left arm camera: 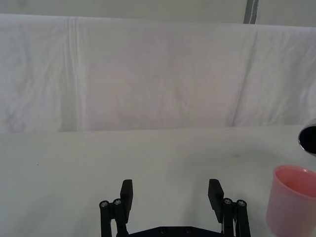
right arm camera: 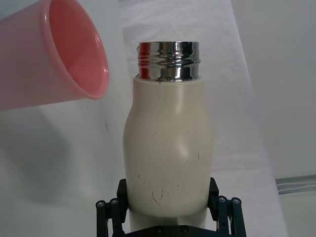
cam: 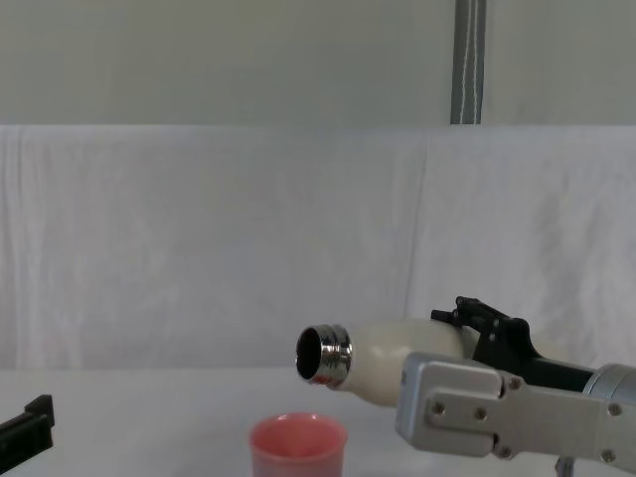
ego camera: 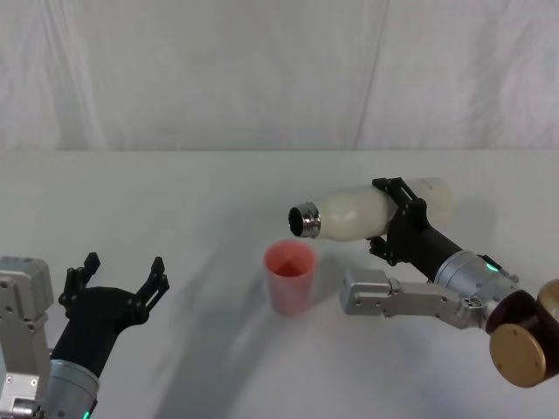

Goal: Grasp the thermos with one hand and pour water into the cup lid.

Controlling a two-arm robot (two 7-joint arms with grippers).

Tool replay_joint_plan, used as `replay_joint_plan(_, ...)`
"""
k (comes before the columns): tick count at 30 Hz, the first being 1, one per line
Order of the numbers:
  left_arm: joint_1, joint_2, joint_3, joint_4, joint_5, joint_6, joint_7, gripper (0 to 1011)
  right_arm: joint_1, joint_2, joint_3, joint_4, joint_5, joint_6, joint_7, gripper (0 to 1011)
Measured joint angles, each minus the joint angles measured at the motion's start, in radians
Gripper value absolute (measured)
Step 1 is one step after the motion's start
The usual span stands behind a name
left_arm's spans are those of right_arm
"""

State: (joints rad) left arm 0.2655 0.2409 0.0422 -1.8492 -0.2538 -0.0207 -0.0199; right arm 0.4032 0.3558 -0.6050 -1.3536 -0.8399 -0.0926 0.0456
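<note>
**Thermos tipped over the pink cup**

We see a desk [ego camera: 175,201] covered in plain white cloth, and behind it a white fabric backdrop [cam: 219,238] with soft vertical creases; a grey metal pole [cam: 468,62] rises above the backdrop in the chest view.

On the desk stands the cup lid [ego camera: 290,277], a small pink round plastic cup with a slightly tapered wall, upright and open at the top. Its inside looks pink all the way down, and we cannot tell whether any water is in it.

Above it and a little toward the right we find the thermos [ego camera: 367,212], a tall cream-white cylindrical bottle with rounded shoulders and a shiny threaded steel neck. It lies close to horizontal in the air, its open mouth pointing left and sitting just over the far rim of the cup lid, apart from it. No stream of water is visible at the mouth.

The right gripper [ego camera: 395,218] is clamped around the lower body of the thermos, one black finger on each side. The left gripper [ego camera: 122,275] hangs low on the left, well apart from the cup lid, its fingers spread wide and holding nothing.
</note>
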Motion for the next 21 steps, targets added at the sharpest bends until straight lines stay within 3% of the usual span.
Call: replay_joint_plan(21,0.0,0.0,0.0,0.0,0.0,0.0,0.0,1001,0.011,0.025,-0.036,-0.005,-0.074,0.017,-0.036,950)
